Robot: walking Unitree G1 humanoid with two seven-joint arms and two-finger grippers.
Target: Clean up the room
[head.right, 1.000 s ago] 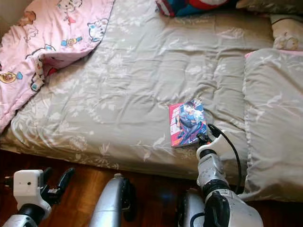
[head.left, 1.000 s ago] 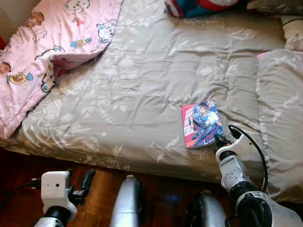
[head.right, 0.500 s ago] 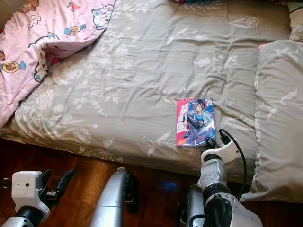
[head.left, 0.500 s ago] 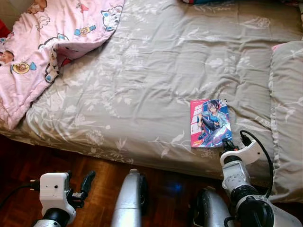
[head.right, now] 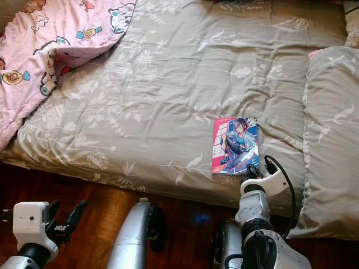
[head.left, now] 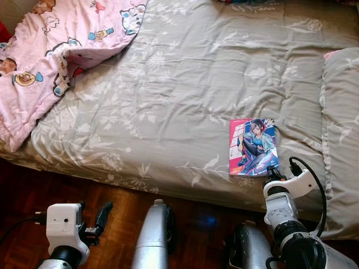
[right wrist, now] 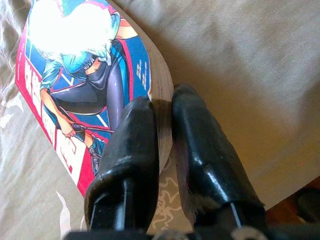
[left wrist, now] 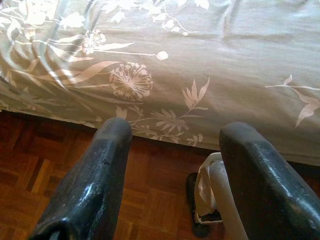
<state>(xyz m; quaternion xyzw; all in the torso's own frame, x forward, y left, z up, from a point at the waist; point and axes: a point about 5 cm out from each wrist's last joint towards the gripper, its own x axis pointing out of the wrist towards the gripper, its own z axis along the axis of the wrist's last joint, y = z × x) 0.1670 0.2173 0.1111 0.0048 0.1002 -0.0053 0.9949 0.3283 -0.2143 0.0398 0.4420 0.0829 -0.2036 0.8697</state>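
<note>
Beside book (head.left: 253, 147) (right hand (right wrist: 161, 131) pinching): pillow (head.left: 341, 129)

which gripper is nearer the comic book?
Right. The right gripper is at the comic book's near corner, fingers closed on its page edge. The left gripper hangs open over the wood floor, off the bed.

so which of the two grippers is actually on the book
The right gripper: its black fingers are closed on the near corner of the comic book on the bed. The left gripper hangs open over the wooden floor, holding nothing.
</note>
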